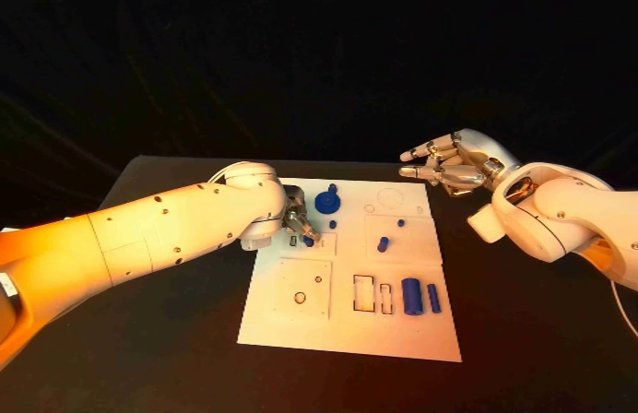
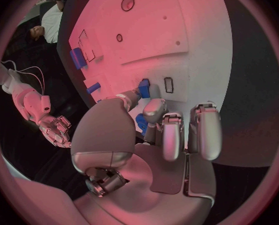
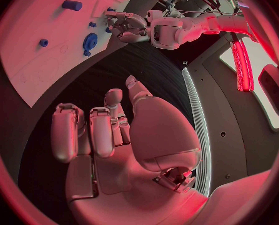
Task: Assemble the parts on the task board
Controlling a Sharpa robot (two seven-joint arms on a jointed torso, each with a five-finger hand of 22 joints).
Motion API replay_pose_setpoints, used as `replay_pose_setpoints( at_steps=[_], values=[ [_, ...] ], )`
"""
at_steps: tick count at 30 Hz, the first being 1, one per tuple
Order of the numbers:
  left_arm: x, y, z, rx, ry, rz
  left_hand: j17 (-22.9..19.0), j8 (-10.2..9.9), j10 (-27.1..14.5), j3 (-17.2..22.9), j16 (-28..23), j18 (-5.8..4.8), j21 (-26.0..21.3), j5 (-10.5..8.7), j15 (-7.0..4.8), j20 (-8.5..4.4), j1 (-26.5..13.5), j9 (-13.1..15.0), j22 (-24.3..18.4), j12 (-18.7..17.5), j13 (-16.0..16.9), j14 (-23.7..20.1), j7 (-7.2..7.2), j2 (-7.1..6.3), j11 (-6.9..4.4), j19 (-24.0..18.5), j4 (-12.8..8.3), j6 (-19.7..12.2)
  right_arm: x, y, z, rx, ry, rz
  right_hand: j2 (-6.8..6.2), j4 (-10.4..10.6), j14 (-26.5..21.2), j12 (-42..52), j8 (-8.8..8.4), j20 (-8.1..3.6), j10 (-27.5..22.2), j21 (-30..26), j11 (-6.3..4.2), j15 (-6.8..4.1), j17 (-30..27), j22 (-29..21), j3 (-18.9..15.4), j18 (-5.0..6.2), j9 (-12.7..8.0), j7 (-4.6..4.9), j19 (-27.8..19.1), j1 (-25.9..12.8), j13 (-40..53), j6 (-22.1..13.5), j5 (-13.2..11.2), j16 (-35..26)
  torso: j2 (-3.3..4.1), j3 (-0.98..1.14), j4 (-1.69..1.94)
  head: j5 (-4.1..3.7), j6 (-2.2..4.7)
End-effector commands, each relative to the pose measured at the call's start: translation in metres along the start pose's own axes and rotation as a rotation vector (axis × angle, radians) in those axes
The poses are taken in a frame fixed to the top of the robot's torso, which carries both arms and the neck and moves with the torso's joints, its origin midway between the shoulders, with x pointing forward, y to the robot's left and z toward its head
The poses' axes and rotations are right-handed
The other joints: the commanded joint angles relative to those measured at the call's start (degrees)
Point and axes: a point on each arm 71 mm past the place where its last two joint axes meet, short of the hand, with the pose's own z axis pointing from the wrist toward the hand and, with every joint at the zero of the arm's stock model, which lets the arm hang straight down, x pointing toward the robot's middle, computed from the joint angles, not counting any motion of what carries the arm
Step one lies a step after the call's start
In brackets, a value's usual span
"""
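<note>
Worktop (image 1: 532, 358): black, carries the white task board (image 1: 352, 325) at centre.

Near edge of board, about 5 o'clock: two blue cylinders (image 1: 420, 297) lying side by side, just right of two empty rectangular slots (image 1: 373, 294). At 7 o'clock, a round hole (image 1: 300, 297) inside a square outline.

Board centre: a short blue peg (image 1: 383, 243).

At 10 o'clock: left hand (image 1: 295, 225), fingers curled down onto the board, pinching a small blue part (image 2: 144, 88) at its fingertips.

At 12 o'clock: blue round part (image 1: 328, 198).

At 2 o'clock, off the board: right hand (image 1: 448, 166), raised above the worktop, fingers half curled, holding nothing.

Step judged in hand: seating that small part. Next move calls for opening the fingers to let go of it.
</note>
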Motion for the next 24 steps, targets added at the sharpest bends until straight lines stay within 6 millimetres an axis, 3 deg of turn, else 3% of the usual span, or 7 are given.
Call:
replay_pose_setpoints(
  at_steps=[1,12,24],
  values=[
    [0.0112,0.0019,0.0042,-0.021,0.063,0.03,15.1,0.3,0.3,0.0,0.1,-0.6,0.4,-0.28,-0.34,-0.45,-1.2,0.4,6.2,0.4,0.1,6.0,-0.79,0.09,-0.13,2.7,-0.9,1.1,0.0025,0.0005,0.0004,-0.003,0.021,-0.002,0.15,0.0,2.0,-0.3,0.18,0.04,-0.5,-0.2,-0.11,0.28,-0.1,-0.2,-0.3,0.35,-0.1,0.13,-0.5,-0.1,-0.2,-0.4,-0.1,-0.4,0.02,0.03,0.02,-0.05,0.0],
    [0.0108,0.0014,0.0051,-0.026,0.061,0.051,15.1,0.6,0.3,-3.1,0.1,-0.57,0.3,-0.27,-0.49,-0.61,-2.8,0.9,6.1,0.4,-0.1,6.0,-0.98,0.31,-0.28,2.7,0.0,1.6,0.0044,0.0006,0.0021,-0.004,0.023,0.002,0.44,1.0,1.5,-1.0,0.2,0.12,-1.5,-1.2,0.01,0.38,-1.7,-1.8,-1.4,0.67,-0.1,0.22,-1.4,-0.5,-1.2,-0.7,0.0,-1.7,-0.01,-0.02,0.1,-0.19,-0.14],
    [0.0084,0.004,0.0059,-0.04,0.04,0.049,15.1,1.0,0.3,-13.0,0.1,-0.72,0.7,-0.3,-0.51,-0.67,-7.8,1.8,6.8,0.2,-0.6,6.0,-0.99,-0.53,-0.27,3.0,4.2,2.1,0.0053,0.0002,0.0022,-0.002,0.027,0.005,0.6,1.5,1.1,-2.0,0.23,0.19,-2.5,-2.0,0.09,0.46,-2.8,-3.1,-2.2,0.93,-0.1,0.29,-2.2,-0.7,-2.3,-0.9,0.0,-2.6,0.01,-0.04,0.07,-0.12,-0.14]
  ],
)
